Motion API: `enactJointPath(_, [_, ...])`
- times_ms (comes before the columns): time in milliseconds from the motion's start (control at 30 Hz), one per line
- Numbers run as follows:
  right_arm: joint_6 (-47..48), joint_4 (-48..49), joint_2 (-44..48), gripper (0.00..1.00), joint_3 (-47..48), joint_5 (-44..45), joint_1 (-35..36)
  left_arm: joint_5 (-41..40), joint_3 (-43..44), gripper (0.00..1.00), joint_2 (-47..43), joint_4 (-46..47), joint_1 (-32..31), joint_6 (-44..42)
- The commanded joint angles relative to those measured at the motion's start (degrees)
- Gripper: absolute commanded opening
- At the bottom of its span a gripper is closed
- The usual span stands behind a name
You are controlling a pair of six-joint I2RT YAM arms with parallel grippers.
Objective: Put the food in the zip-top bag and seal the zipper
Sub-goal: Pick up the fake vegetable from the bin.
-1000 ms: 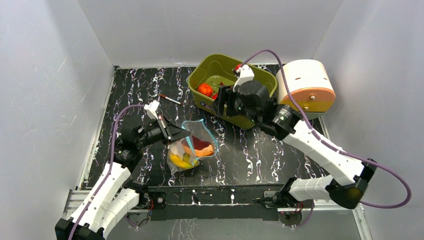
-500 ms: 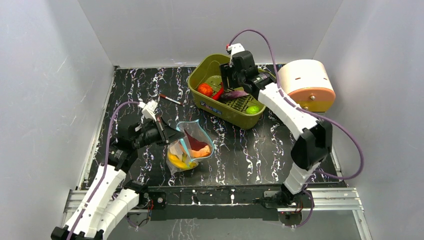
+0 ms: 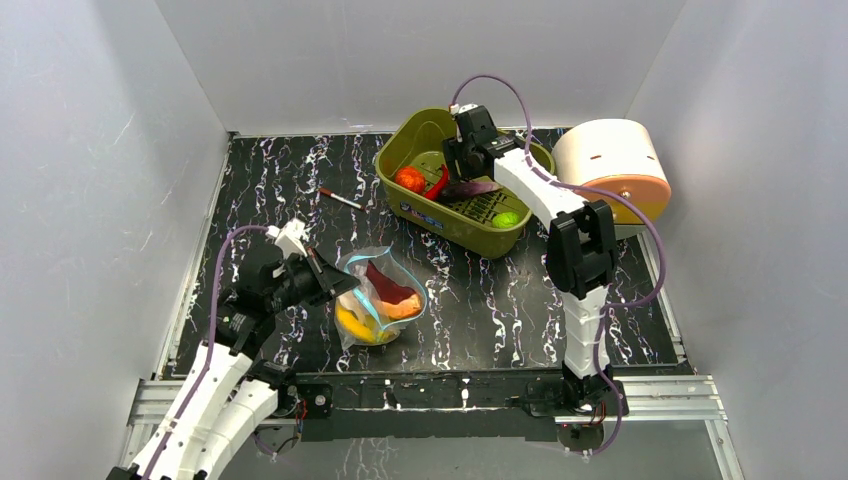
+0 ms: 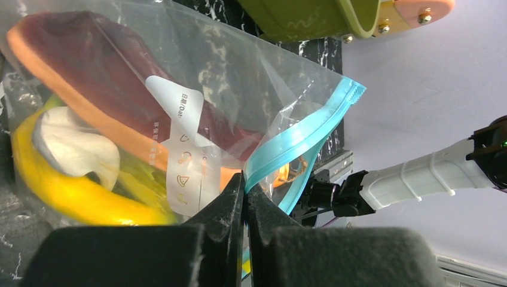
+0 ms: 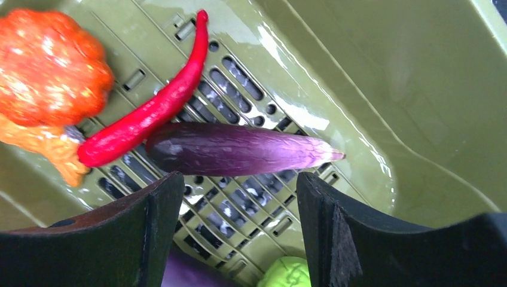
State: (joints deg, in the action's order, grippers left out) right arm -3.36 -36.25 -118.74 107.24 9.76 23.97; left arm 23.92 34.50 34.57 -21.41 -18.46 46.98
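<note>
1. Your left end effector [image 4: 245, 192] is clenched on the bag's [image 4: 197, 72] blue zipper [image 4: 305, 134]; the bag rests on the surface [image 3: 480, 300], banana [image 4: 72, 191] inside.
2. Your right end effector [image 5: 239, 179] hangs released above the eggplant [image 5: 239, 149] in the green tub [image 5: 418, 89].

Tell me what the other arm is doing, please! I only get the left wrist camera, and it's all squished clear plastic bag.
Observer: The right gripper hangs open over a dark purple toy eggplant in an olive-green plastic tub.
Operator: Ooh, is there more food in there?
Observer: A long red toy chili and a bumpy red-orange tomato lie beside the eggplant.
Operator: Anything on the table I can't see?
Observer: A thin red-tipped stick lies on the black marbled table, beyond the clear zip-top bag.
</note>
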Motion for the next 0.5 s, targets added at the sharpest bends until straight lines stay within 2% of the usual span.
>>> enactJointPath(0, [7.1,-1.1,0.2,0.68,3.8,1.6,-0.6,-1.3,3.5,0.00,1.7,-5.7,0.2,-1.6])
enactJointPath(133, [18.1,0.5,0.2,0.70,1.9,-5.3,-2.1,-1.3,4.2,0.00,3.3,-5.7,0.2,-1.4])
enactJointPath(300, [23.3,-1.1,-2.1,0.59,3.9,-15.7,-3.7,-1.3,6.6,0.00,5.2,-6.5,0.2,-2.9])
enactJointPath(467, [35.4,-2.6,-4.1,0.66,3.1,-19.4,-3.8,-1.5,6.0,0.00,6.5,-6.5,0.2,-3.9])
